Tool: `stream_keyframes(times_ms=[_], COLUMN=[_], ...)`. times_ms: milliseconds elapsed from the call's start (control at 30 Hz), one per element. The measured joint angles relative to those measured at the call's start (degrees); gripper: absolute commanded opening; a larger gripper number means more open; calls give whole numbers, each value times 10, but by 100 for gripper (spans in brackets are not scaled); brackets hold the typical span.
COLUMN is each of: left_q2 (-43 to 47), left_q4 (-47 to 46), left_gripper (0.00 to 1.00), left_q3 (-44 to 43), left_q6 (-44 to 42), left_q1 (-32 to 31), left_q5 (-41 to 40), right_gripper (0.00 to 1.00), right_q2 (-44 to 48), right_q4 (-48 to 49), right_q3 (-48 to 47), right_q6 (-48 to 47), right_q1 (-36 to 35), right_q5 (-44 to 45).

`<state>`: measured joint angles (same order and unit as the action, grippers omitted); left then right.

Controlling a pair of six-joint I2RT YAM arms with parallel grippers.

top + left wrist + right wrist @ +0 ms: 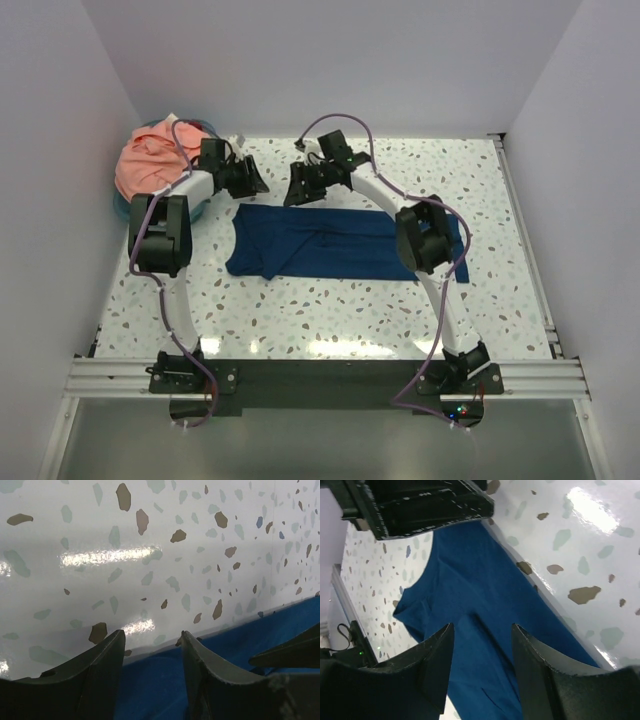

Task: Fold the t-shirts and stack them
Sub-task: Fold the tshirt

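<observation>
The left gripper point(152, 635) and right gripper point(482, 627) are shown spread, with nothing gripped. The folded navy-blue cloth t-shirt point(330, 245) is laid flat beneath both.

From above, the right arm point(422, 238) covers the 3 o'clock end of the navy t-shirt point(320, 243). The salmon-pink t-shirt point(145, 160) and the left arm point(160, 235) hide most of the teal basket point(120, 208). Both wrist views cut the navy cloth off at 6 o'clock.
</observation>
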<state>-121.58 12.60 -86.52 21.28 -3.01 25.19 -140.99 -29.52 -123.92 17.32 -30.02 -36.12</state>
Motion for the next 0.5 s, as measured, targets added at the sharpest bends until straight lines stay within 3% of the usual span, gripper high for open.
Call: stream_keyframes(times_ms=[500], left_q2=[13], left_q4=[39], left_gripper=[54], left_q3=[13], left_q6=[-7], left_q1=[0], left_q5=[22], right_gripper=[48], right_q2=[-49], right_q4=[19], right_q3=[-21], right_q6=[2], right_q1=[-43], right_q5=[-28])
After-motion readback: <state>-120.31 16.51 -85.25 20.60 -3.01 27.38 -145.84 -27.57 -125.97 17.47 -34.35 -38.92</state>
